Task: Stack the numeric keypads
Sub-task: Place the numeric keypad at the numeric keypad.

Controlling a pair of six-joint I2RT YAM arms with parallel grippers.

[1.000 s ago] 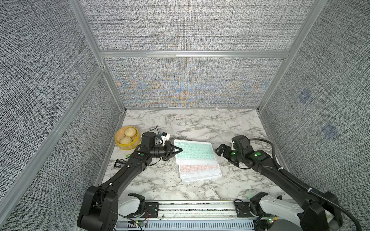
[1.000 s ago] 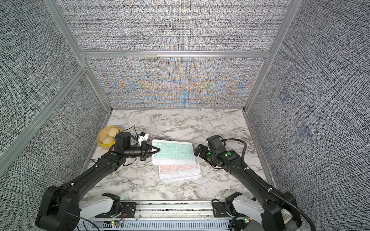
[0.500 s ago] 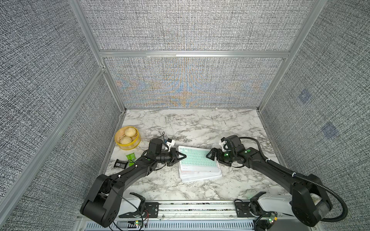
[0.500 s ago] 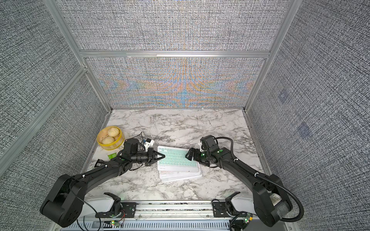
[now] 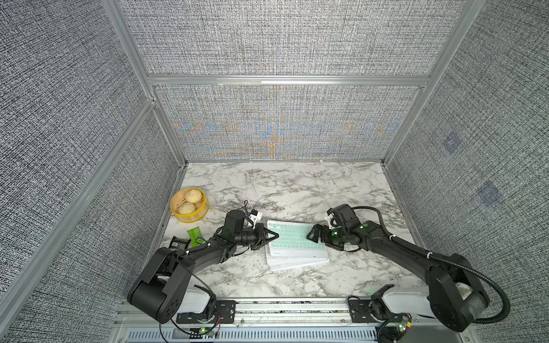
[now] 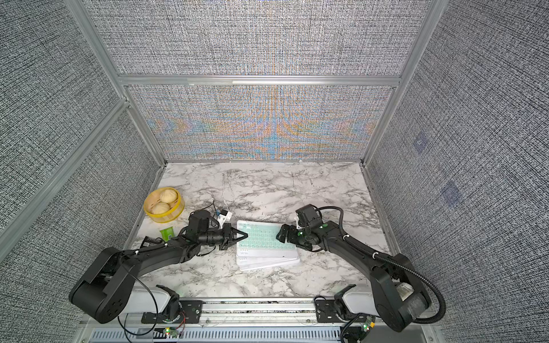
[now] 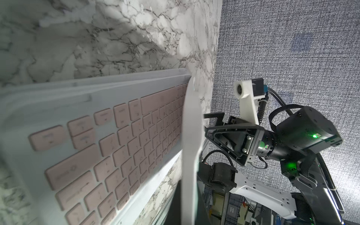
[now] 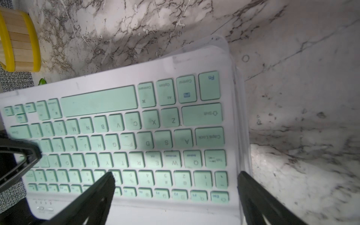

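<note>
Find the numeric keypads (image 5: 297,252) piled at the front middle of the surface (image 5: 267,184), between the two arms, with a mint-keyed keypad (image 5: 292,242) on top and a pink-keyed keypad (image 7: 116,146) showing beneath it in the left wrist view. Note the lower layers fanned out a little at the near edge in both top views, so not yet square. Judge each as slim, stiff and light, with a smooth plastic frame likely to slide easily over the one below. Expect no bending, but expect skating under a sideways nudge. Take hold at the bare white frame, across a short edge or a corner, not on the keys, which would give under pressure. Read the left tool (image 5: 274,236) as closed to a point, tip at the left short edge of the top keypad; cannot tell whether touching. Read the right tool (image 5: 311,236) as spread wide at the opposite short edge, one jaw over the number row, one just past the frame, gripping nothing. Favour light opposed pushes on the two short edges for squaring the pile.
</note>
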